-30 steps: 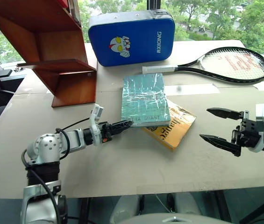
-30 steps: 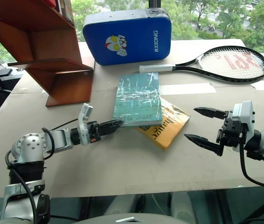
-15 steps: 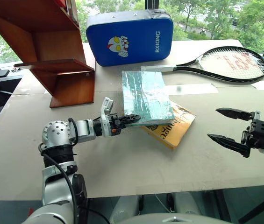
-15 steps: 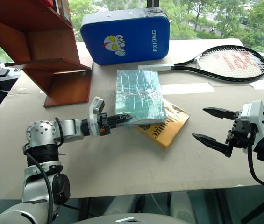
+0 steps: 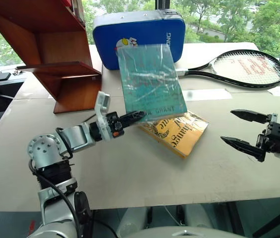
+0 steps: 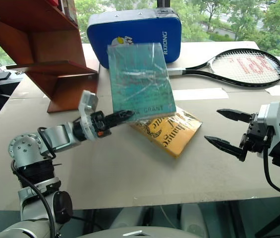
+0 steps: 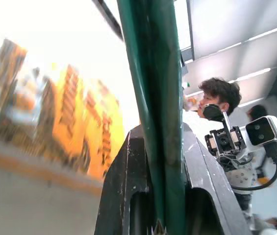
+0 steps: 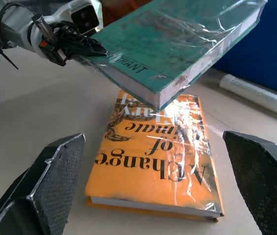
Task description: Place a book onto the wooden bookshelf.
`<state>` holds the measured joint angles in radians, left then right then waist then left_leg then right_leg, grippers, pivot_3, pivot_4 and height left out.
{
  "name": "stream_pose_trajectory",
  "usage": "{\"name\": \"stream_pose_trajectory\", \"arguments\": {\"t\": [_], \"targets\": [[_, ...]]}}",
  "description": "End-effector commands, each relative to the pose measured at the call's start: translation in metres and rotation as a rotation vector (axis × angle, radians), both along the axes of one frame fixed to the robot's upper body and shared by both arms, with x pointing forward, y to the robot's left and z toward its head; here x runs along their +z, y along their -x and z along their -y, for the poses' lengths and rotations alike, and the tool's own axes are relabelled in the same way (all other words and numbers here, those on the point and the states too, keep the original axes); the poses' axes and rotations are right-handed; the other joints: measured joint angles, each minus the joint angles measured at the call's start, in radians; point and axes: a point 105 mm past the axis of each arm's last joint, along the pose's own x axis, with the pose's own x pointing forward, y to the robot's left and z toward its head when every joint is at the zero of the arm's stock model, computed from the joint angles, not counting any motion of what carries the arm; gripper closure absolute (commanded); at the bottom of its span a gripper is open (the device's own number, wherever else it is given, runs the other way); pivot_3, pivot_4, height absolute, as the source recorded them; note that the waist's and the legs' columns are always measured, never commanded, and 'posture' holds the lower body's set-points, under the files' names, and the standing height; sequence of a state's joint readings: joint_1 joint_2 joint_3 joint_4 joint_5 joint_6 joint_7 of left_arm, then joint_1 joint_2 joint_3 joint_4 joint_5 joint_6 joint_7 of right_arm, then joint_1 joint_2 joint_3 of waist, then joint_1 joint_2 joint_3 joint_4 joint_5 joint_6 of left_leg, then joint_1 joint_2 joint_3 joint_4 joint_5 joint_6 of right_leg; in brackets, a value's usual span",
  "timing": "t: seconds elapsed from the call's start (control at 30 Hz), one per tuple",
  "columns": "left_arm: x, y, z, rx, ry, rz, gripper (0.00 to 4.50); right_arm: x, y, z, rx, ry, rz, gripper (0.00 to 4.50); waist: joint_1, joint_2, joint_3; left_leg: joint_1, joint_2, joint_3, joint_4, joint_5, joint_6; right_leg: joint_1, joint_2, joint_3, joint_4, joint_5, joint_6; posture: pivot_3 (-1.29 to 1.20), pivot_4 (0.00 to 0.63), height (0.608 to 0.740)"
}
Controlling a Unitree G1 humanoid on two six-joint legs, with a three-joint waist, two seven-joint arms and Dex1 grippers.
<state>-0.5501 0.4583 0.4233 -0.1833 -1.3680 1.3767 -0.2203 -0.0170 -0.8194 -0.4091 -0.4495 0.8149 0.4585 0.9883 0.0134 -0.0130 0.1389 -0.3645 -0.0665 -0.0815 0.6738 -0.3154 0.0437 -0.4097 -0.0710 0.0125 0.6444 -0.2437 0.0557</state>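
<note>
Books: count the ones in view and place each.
2: the teal book held up by the left gripper; the yellow-orange book flat on the table. The shelf may hide more.

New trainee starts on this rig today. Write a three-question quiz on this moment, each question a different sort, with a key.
1. True or false: the left claw is shut on a corner of the teal-green book, lifted clear of the table.
2. Which lies flat on the table, right under the raised book? A) tennis racket B) yellow-orange book C) blue padded case
3. Fill in: the right claw is ___ and holds nothing.

Key: 1 true. 2 B, the yellow-orange book. 3 open.
</note>
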Motion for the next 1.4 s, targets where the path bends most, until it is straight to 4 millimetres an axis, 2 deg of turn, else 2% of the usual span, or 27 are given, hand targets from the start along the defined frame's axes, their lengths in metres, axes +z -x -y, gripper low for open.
{"name": "stream_pose_trajectory", "arguments": {"t": [0.03,0.1,0.23,0.3,0.37,0.43,0.5,0.6,0.67,0.73,0.9,1.0,1.1,1.17,1.4], "targets": [[0.064,0.005,0.013,0.049,-0.213,0.469,4.49,0.019,-0.006,0.002,-0.010,-0.053,0.058,0.00,0.000,0.001,-0.001,0.000,0.000,0.001,-0.001,0.000,0.000,0.000,0.000,0.000,0.000,0.000,0.000,0.00,0.150,0.740],[0.095,0.010,0.019,0.053,-0.394,0.770,4.49,0.028,-0.013,-0.001,-0.003,-0.092,0.082,0.00,-0.001,0.001,0.000,0.001,0.000,0.001,-0.002,0.000,0.000,0.000,0.000,0.000,-0.001,0.000,0.000,0.00,0.150,0.740],[0.121,0.005,0.013,0.102,-0.793,1.239,4.49,0.042,-0.024,-0.006,0.013,-0.153,0.119,0.00,-0.005,0.003,0.000,0.002,0.000,0.003,-0.006,0.000,0.000,0.000,0.001,0.002,-0.003,0.000,0.000,0.00,0.150,0.740],[0.136,-0.006,-0.004,0.165,-1.075,1.450,4.49,0.053,-0.030,-0.010,0.022,-0.187,0.147,0.00,-0.006,0.003,0.001,0.002,0.000,0.003,-0.006,0.000,0.000,-0.001,0.001,0.002,-0.004,0.000,0.000,0.00,0.150,0.740],[0.155,-0.016,-0.037,0.258,-1.378,1.566,4.49,0.068,-0.036,-0.013,0.019,-0.247,0.176,0.00,-0.011,0.004,0.004,0.001,0.000,0.004,-0.006,0.000,0.000,-0.002,0.001,0.002,-0.003,0.000,0.000,0.00,0.150,0.740],[0.158,-0.023,-0.070,0.277,-1.601,1.544,4.49,0.077,-0.040,-0.015,0.021,-0.289,0.167,0.00,-0.018,0.004,0.005,0.000,0.000,0.004,-0.007,0.000,0.000,-0.003,0.001,0.003,-0.003,0.000,0.000,0.00,0.150,0.740],[0.160,-0.025,-0.097,0.290,-1.751,1.513,4.49,0.081,-0.042,-0.017,0.022,-0.309,0.148,0.00,-0.021,0.004,0.005,0.000,0.000,0.003,-0.008,0.000,0.000,-0.004,0.001,0.003,-0.003,0.000,0.000,0.00,0.150,0.740],[0.175,-0.021,-0.131,0.383,-1.904,1.485,4.49,0.084,-0.043,-0.019,0.031,-0.316,0.134,0.00,-0.019,0.004,0.005,-0.007,0.000,0.001,-0.006,0.000,0.000,-0.008,0.001,0.000,-0.003,0.000,0.000,0.00,0.150,0.740],[0.177,-0.018,-0.151,0.397,-1.982,1.438,4.49,0.083,-0.042,-0.021,0.040,-0.303,0.132,0.00,-0.021,0.002,0.005,-0.017,-0.001,-0.002,-0.002,0.000,0.000,-0.015,0.001,-0.004,-0.001,0.000,0.000,0.00,0.150,0.740],[0.174,-0.015,-0.167,0.399,-2.021,1.377,4.49,0.085,-0.042,-0.022,0.054,-0.312,0.132,0.00,-0.027,0.002,0.005,-0.022,-0.002,-0.003,0.003,0.000,0.000,-0.019,0.000,-0.010,0.001,0.000,0.001,0.00,0.150,0.740],[0.167,-0.008,-0.210,0.468,-2.101,1.233,4.49,0.088,-0.036,-0.027,0.118,-0.326,0.131,0.00,-0.031,0.002,0.005,-0.022,-0.002,-0.002,0.003,0.000,0.000,-0.019,-0.001,-0.014,0.000,0.000,0.001,0.00,0.150,0.740],[0.136,-0.011,-0.242,0.475,-2.156,1.098,4.49,0.085,-0.034,-0.031,0.151,-0.326,0.127,0.00,-0.031,0.002,0.005,-0.021,-0.002,-0.003,0.003,0.000,0.001,-0.019,-0.001,-0.014,0.002,0.000,0.001,0.00,0.150,0.740],[0.123,-0.010,-0.257,0.497,-2.171,1.047,4.49,0.085,-0.035,-0.032,0.144,-0.319,0.136,0.00,-0.029,0.001,0.006,-0.019,-0.002,-0.002,0.003,0.000,0.001,-0.018,-0.001,-0.013,0.005,0.000,0.001,0.00,0.150,0.740],[0.123,-0.008,-0.265,0.526,-2.192,1.027,4.49,0.085,-0.035,-0.032,0.139,-0.314,0.137,0.00,-0.028,-0.003,0.006,-0.020,-0.001,-0.002,0.004,0.000,0.001,-0.018,-0.001,-0.013,0.007,0.000,0.001,0.00,0.150,0.740],[0.113,-0.004,-0.283,0.511,-2.214,0.970,4.49,0.081,-0.035,-0.030,0.124,-0.304,0.135,0.00,-0.051,-0.003,0.006,-0.020,-0.002,-0.001,0.004,0.000,0.001,-0.021,-0.002,-0.011,0.013,0.000,0.001,0.00,0.150,0.740]]}}
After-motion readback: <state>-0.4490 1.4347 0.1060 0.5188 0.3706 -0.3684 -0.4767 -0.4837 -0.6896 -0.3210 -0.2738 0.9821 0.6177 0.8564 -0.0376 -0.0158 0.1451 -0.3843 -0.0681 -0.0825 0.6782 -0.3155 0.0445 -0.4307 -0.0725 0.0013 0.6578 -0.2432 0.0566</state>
